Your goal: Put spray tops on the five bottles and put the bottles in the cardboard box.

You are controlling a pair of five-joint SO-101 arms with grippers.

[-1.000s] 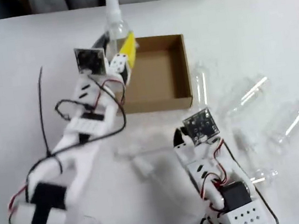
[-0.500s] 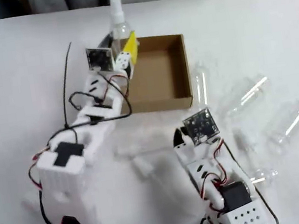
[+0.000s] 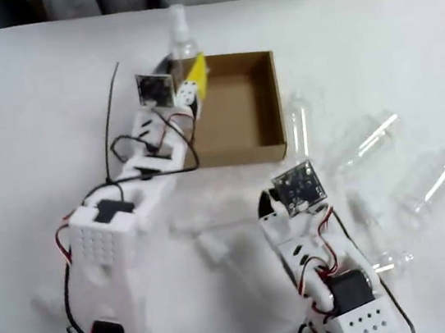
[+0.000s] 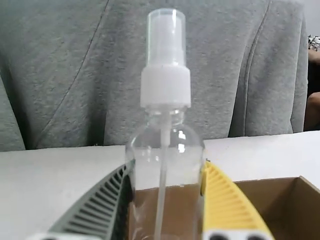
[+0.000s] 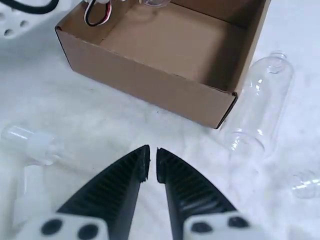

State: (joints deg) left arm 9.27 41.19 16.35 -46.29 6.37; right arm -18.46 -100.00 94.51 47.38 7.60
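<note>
White table [image 3: 14, 96], left tool [image 4: 165, 172] gripping bottle [image 4: 165, 145] (upright)

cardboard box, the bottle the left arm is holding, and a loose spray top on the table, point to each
cardboard box [image 3: 239, 106]: high view, on its bare inner floor.
bottle [image 4: 167, 155]: left wrist view, on its clear body below the neck.
spray top [image 5: 41, 146]: right wrist view, on its white collar.

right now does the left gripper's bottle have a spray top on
Yes, the bottle in the left gripper has a white spray top on its neck.
</note>
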